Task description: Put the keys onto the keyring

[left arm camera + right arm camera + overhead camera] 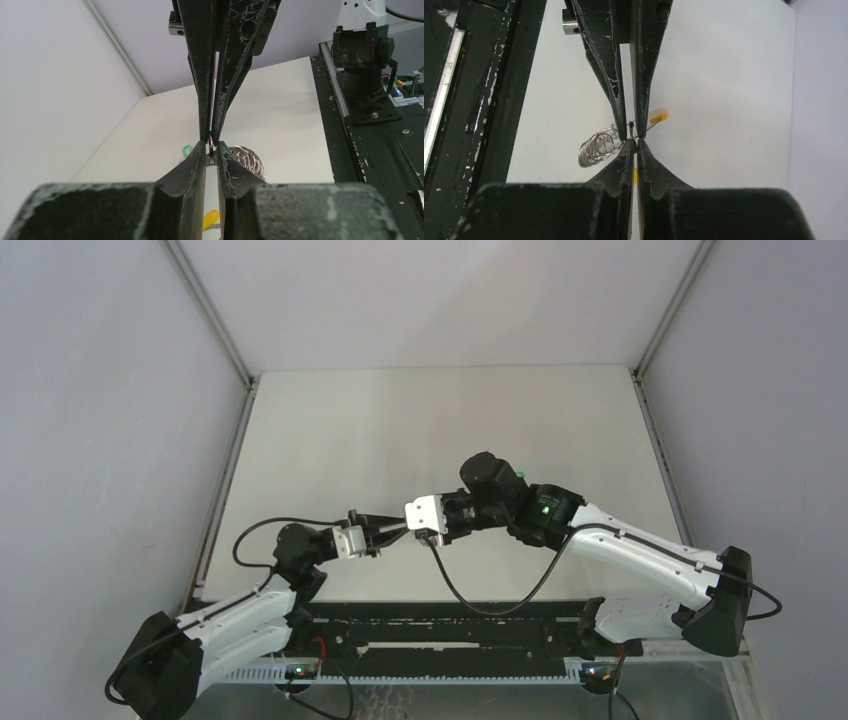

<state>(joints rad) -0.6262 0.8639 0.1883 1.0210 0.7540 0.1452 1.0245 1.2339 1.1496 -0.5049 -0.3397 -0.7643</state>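
We find the two arms meeting tip to tip above the near middle of the white table point(400, 420), the left gripper point(212, 150) reaching rightward and the right gripper point(634, 145) reaching leftward.

The right gripper's scuffed black fingers are pressed together. A thin grey wire sits just at their tips, and we cannot tell whether it is clamped there. The left gripper's fingers stand a narrow slit apart and converge round a small bit of metal at the same spot. We cannot tell whether they pinch it or only flank it.

The keyring point(598, 146) is right beside that meeting point, on its near side. It shows as a run of bright, overlapping loops of silvery wire, like a short coil. Its long axis runs roughly near to far, with the far end at the fingertips. From the left wrist it appears low against the table, though it hangs in the air.

The orange key point(657, 117) lies on the far side of the tips. Its slim shank starts at the fingertips and slants away to the far left, ending in a blurred, glossy yellow-orange head. The green key point(187, 149) shows only as a small blurred green head, also on the far side. Its axis cannot be made out.
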